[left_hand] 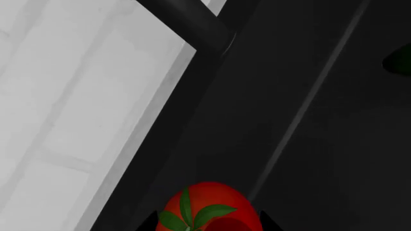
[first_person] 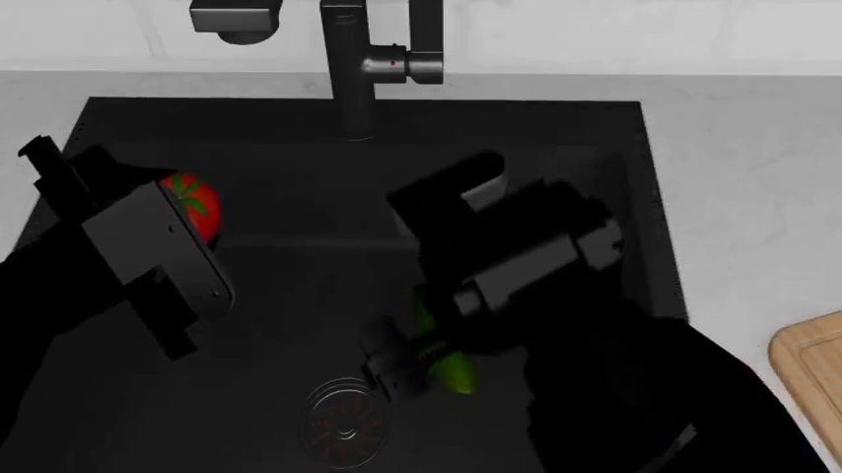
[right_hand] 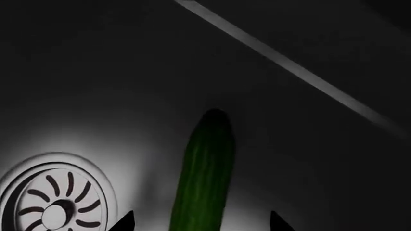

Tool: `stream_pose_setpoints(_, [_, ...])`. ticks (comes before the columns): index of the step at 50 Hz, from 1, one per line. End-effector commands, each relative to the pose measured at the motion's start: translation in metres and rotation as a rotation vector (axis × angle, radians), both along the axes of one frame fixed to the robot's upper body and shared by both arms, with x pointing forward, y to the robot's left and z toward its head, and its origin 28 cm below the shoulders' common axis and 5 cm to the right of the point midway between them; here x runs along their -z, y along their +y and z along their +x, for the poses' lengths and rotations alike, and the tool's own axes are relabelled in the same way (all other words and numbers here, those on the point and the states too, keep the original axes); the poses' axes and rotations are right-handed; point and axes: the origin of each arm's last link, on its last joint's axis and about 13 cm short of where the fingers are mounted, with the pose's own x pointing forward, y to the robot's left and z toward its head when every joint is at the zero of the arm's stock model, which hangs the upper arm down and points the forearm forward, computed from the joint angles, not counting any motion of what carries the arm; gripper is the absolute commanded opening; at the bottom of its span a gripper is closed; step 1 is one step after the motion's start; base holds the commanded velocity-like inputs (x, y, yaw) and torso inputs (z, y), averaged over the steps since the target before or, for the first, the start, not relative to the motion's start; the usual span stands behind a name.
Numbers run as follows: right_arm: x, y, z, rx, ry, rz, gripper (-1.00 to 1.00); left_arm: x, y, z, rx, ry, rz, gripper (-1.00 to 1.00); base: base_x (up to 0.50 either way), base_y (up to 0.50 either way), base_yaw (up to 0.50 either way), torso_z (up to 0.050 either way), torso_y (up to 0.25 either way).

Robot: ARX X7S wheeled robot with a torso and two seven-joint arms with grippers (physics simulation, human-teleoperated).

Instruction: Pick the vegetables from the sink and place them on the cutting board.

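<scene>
Tomato (left_hand: 209, 208): at the sink's (first_person: 632, 158) left side, held between the left gripper's (left_hand: 207, 222) fingers.
Cucumber (right_hand: 203, 173): on the sink floor beside the drain (right_hand: 55, 199), the right gripper's (right_hand: 199, 222) open fingers straddling it.
Cutting board (first_person: 813, 367): on the table, right, bare.

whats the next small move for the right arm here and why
Probably lower the right gripper a little and close. The cucumber lies on the sink floor beside the drain, running between the fingertips, which sit apart on either side of it, so it looks lined up but not yet gripped.
</scene>
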Motion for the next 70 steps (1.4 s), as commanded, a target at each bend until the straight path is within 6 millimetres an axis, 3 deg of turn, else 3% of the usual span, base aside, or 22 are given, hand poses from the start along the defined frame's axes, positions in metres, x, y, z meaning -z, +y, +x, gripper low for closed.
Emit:
stream_pose_setpoints(1, [0.011, 0.012, -0.001, -0.045, 0.033, 0.047, 1.00, -0.003, -0.005, -0.001, 0.003, 0.013, -0.058, -1.00, 0.00, 0.00, 0.00, 0.000, 0.000])
stream_pose_setpoints(33, [0.040, 0.009, -0.007, -0.026, 0.080, 0.047, 1.00, -0.004, -0.007, -0.001, 0.007, 0.013, -0.044, -1.00, 0.00, 0.00, 0.00, 0.000, 0.000])
stream_pose_setpoints(34, [0.041, 0.008, -0.007, -0.019, 0.081, 0.034, -1.00, -0.004, -0.007, -0.001, 0.005, 0.013, -0.043, -1.00, 0.00, 0.00, 0.00, 0.000, 0.000])
stream_pose_setpoints(45, [0.040, 0.007, -0.006, -0.014, 0.081, 0.028, -1.00, -0.003, -0.008, -0.001, 0.009, 0.017, -0.044, -1.00, 0.00, 0.00, 0.00, 0.000, -0.002])
stream_pose_setpoints(59, [0.005, -0.001, -0.015, -0.083, -0.033, 0.018, -1.00, -0.006, -0.009, -0.004, 0.041, -0.005, -0.117, -1.00, 0.00, 0.00, 0.00, 0.000, 0.000])
stream_pose_setpoints(70, [-0.014, -0.013, -0.020, -0.095, -0.138, 0.038, -1.00, -0.010, -0.011, -0.003, 0.041, -0.015, -0.145, -1.00, 0.00, 0.00, 0.00, 0.000, 0.250])
